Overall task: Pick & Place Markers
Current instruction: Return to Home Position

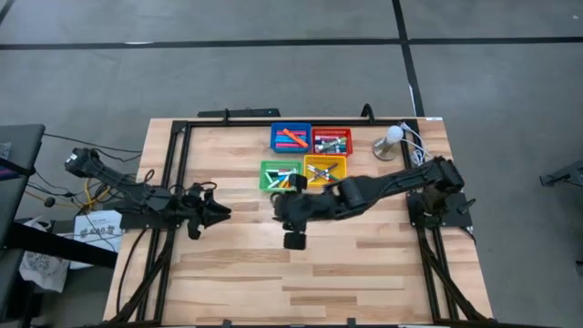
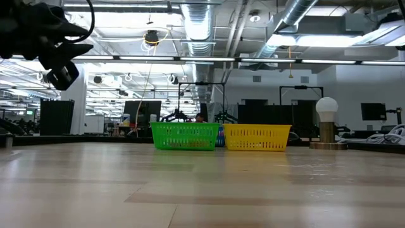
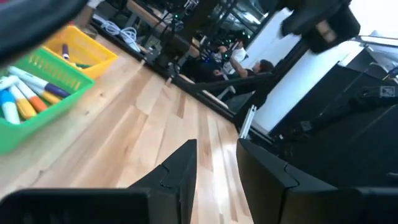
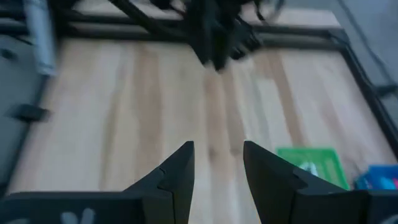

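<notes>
Wood of the table [image 1: 364, 273] shows no loose pen from above. The markers [image 1: 290, 138] all lie inside the coloured trays at the far middle, among them the green tray [image 2: 185, 136] and the yellow tray [image 2: 256, 137].

The right gripper [image 1: 284, 211] hangs over the table's middle, just in front of the green tray, with its fingers parted and nothing between them. The left gripper [image 1: 219, 211] waits at the left side, pointing toward it, with a narrow gap and likewise empty.

We judge the sorting done and the step in hand to be the retreat to home. Next, the right arm needs to fold toward its base at the right edge, clear of the trays and the other arm.
</notes>
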